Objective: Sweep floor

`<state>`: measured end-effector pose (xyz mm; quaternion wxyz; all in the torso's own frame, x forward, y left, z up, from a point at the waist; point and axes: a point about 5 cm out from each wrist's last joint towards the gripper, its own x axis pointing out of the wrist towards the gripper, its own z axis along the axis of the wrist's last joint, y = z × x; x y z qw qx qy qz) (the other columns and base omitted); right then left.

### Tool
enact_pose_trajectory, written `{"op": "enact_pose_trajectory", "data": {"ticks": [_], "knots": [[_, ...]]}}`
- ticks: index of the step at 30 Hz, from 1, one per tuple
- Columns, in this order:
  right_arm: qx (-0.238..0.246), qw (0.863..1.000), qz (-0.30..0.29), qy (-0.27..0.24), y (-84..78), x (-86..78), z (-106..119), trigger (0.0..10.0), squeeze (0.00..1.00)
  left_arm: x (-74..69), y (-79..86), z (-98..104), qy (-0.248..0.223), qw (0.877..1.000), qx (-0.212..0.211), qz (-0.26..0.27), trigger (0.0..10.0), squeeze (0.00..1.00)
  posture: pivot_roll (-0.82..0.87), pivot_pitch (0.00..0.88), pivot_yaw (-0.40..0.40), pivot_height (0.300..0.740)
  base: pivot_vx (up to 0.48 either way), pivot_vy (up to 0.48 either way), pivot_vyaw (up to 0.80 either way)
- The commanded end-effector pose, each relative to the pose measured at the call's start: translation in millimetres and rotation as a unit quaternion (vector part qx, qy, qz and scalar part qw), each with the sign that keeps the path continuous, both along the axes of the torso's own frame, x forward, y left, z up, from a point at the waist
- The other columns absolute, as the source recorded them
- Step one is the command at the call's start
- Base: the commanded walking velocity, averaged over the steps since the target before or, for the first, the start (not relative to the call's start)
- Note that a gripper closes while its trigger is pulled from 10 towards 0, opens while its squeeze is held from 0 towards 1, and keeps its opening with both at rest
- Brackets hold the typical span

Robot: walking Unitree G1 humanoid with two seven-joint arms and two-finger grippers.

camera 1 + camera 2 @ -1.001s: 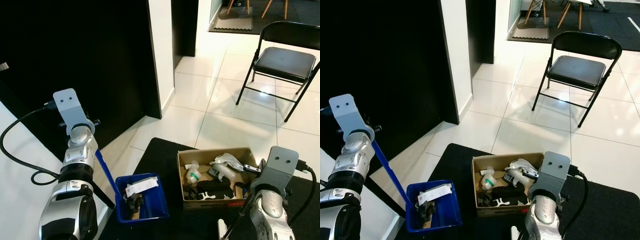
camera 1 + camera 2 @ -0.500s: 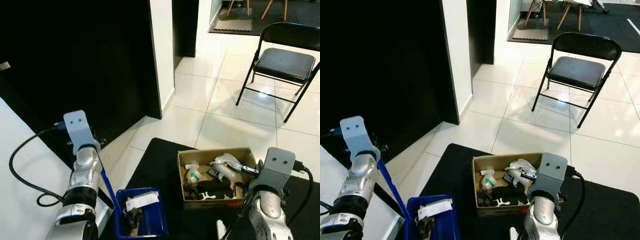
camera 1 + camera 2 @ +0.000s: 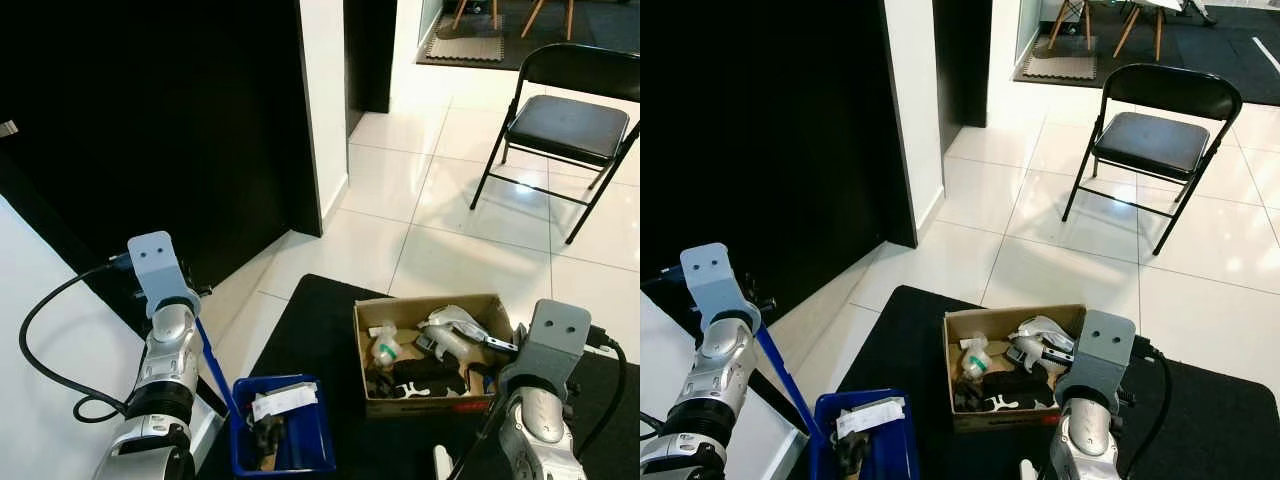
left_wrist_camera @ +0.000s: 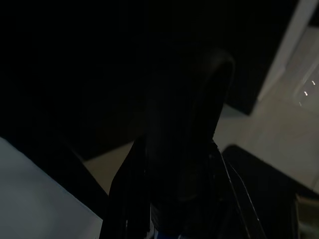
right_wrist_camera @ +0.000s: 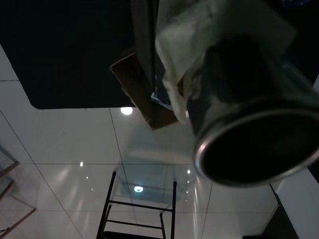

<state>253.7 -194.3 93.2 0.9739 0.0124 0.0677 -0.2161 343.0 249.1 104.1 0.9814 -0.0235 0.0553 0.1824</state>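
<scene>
Jaws first: on my left gripper (image 4: 174, 164) I can make out only a dark mass of fingers, so I cannot tell their state; my right gripper's fingers I cannot see, and a dark round-mouthed cylinder (image 5: 249, 144) wrapped in pale material sits close against that wrist camera. My left arm (image 3: 165, 340) stands beside a blue handle (image 3: 215, 370) running down to one blue dustpan (image 3: 285, 420) at seven o'clock, already holding scraps. One open cardboard box (image 3: 430, 355) of clutter lies at five o'clock on one black mat (image 3: 320, 330). One folding chair (image 3: 565, 120) stands at two o'clock. To sweep well, I judge the pan's lip should stay flat on the floor.
</scene>
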Motion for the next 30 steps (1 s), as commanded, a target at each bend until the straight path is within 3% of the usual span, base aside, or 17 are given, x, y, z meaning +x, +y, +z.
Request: {"op": "enact_pose_trajectory", "data": {"ticks": [1, 5, 6, 10, 12, 21, 23, 25, 30], "knots": [[-0.003, 1.0, 0.003, -0.012, 1.0, -0.5, 5, 10.0, 0.0, 1.5, -6.0, -5, 0.022, 0.999, 0.013, -0.027, 10.0, 0.0, -0.05, 0.146, 0.083, 0.74, 0.0, 0.0, 0.0], [-0.004, 1.0, 0.003, -0.011, 0.0, -0.7, 4, 10.0, 0.0, 3.2, -13.1, -8, 0.039, 0.997, 0.027, -0.058, 10.0, 0.0, -0.05, 0.146, 0.083, 0.74, 0.0, 0.0, 0.0], [-0.004, 1.0, 0.002, -0.012, -0.2, -0.6, 5, 10.0, 0.0, 5.1, -20.4, -9, 0.056, 0.993, 0.05, -0.09, 10.0, 0.0, -0.05, 0.153, 0.087, 0.74, 0.0, 0.0, 0.0], [-0.004, 1.0, 0.001, -0.012, -0.2, -0.2, 5, 10.0, 0.0, 7.1, -25.2, -9, 0.068, 0.99, 0.057, -0.106, 10.0, 0.0, -0.04, 0.152, 0.088, 0.74, 0.0, 0.0, 0.0], [-0.003, 1.0, 0.001, -0.013, 0.2, 0.8, 5, 10.0, 0.0, 9.9, -26.3, -7, 0.065, 0.993, 0.038, -0.095, 10.0, 0.0, -0.04, 0.15, 0.088, 0.74, 0.0, 0.0, 0.0], [-0.002, 1.0, 0.0, -0.014, 0.4, 1.8, 5, 10.0, 0.0, 17.5, -32.7, -2, 0.06, 0.994, 0.026, -0.087, 10.0, 0.0, -0.05, 0.149, 0.092, 0.74, 0.0, 0.0, 0.0], [-0.002, 1.0, -0.001, -0.014, 0.8, 1.1, 5, 10.0, 0.0, 21.2, -35.1, 3, 0.043, 0.997, -0.01, -0.066, 10.0, 0.0, -0.05, 0.148, 0.093, 0.74, 0.0, 0.0, 0.0], [-0.002, 1.0, -0.001, -0.014, 1.0, 1.1, 5, 10.0, 0.0, 22.3, -36.0, 5, 0.037, 0.997, -0.017, -0.062, 10.0, 0.0, -0.05, 0.148, 0.093, 0.74, 0.0, 0.0, 0.0], [-0.001, 1.0, -0.002, -0.015, 1.4, 0.9, 5, 10.0, 0.0, 23.3, -39.9, 3, 0.031, 0.998, -0.008, -0.062, 10.0, 0.0, -0.06, 0.148, 0.097, 0.74, 0.0, 0.0, 0.0]]}}
